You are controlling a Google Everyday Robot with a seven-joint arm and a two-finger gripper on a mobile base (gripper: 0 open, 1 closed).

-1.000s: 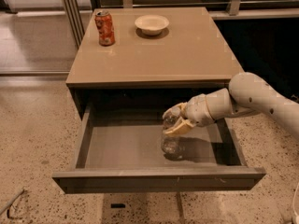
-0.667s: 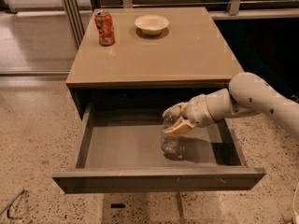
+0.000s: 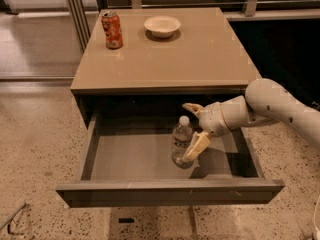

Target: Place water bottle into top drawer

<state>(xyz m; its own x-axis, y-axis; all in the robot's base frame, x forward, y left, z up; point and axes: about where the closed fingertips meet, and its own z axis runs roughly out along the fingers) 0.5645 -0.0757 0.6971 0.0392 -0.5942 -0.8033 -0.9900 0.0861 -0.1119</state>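
Note:
The water bottle (image 3: 180, 143), clear with a white cap, stands upright on the floor of the open top drawer (image 3: 130, 156), right of its middle. My gripper (image 3: 186, 132) reaches in from the right and is open. One finger (image 3: 192, 107) points left behind and above the cap. The other finger (image 3: 198, 145) lies against the bottle's right side. The bottle rests on the drawer floor, not lifted.
An orange-red soda can (image 3: 112, 29) and a white bowl (image 3: 162, 25) stand at the back of the cabinet top (image 3: 190, 59). The drawer's front panel (image 3: 170, 190) juts out toward the camera. My arm (image 3: 280, 106) crosses the drawer's right side. Speckled floor surrounds the cabinet.
My gripper's fingers have spread apart and let go of the bottle, which now stands free on the drawer floor. The arm has barely moved.

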